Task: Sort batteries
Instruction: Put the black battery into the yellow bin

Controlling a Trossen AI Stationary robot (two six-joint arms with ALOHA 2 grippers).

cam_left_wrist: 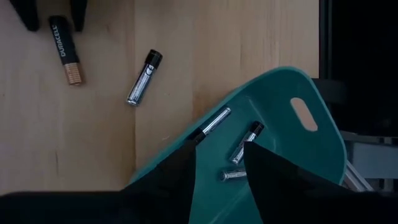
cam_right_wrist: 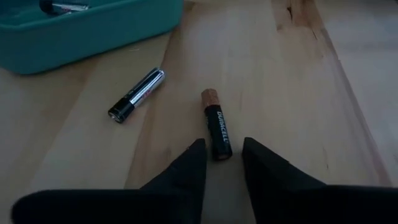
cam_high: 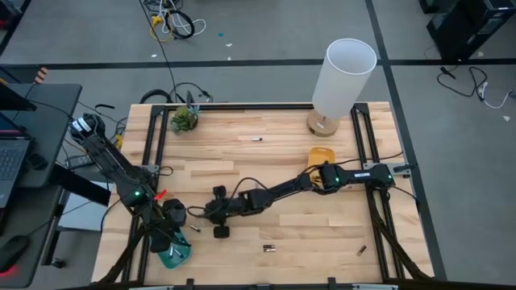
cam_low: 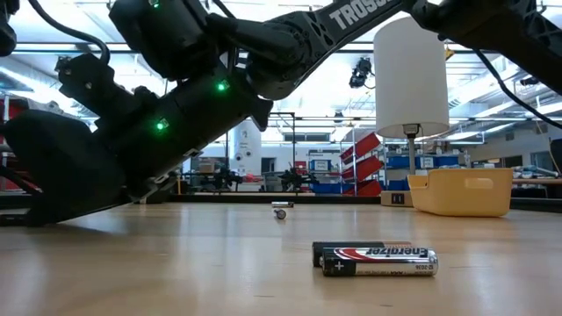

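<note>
- Right pincer is low over the table, its fingers parted on either side of a black-and-copper battery, not yet clenched on it.
- Left pincer hangs over the teal tray with a gap between its fingers, grasping nothing.
- Three silver-and-black batteries lie in that tray.
- Another silver-and-black battery lies on the wood between the tray and the copper-ended one.
- Only the low view shows two batteries side by side up close.
- Yellow tray sits near the white lamp; its contents cannot be seen.
</note>
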